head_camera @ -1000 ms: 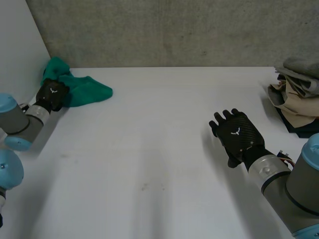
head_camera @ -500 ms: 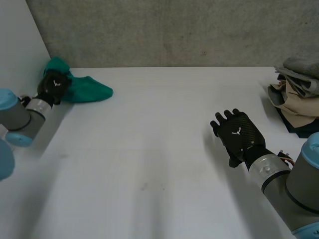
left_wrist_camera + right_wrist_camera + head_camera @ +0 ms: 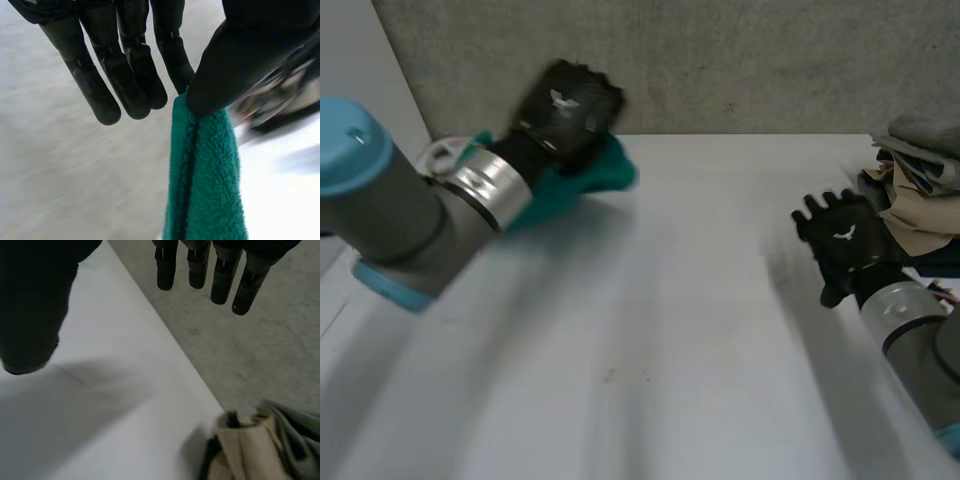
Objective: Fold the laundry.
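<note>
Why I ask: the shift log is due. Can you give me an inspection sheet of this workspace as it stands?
Surface: white table, faint specks near the middle.
Job's things: green towel, hanging from the left hand; pile of beige and grey clothes at the table's right edge.
Clutter: nothing seen.
Hands: left hand raised, thumb pinching the towel's edge against the fingers; right hand open, fingers straight, beside the pile.
Cables: short wires at the right wrist.
Surroundings: grey concrete wall behind the table.
</note>
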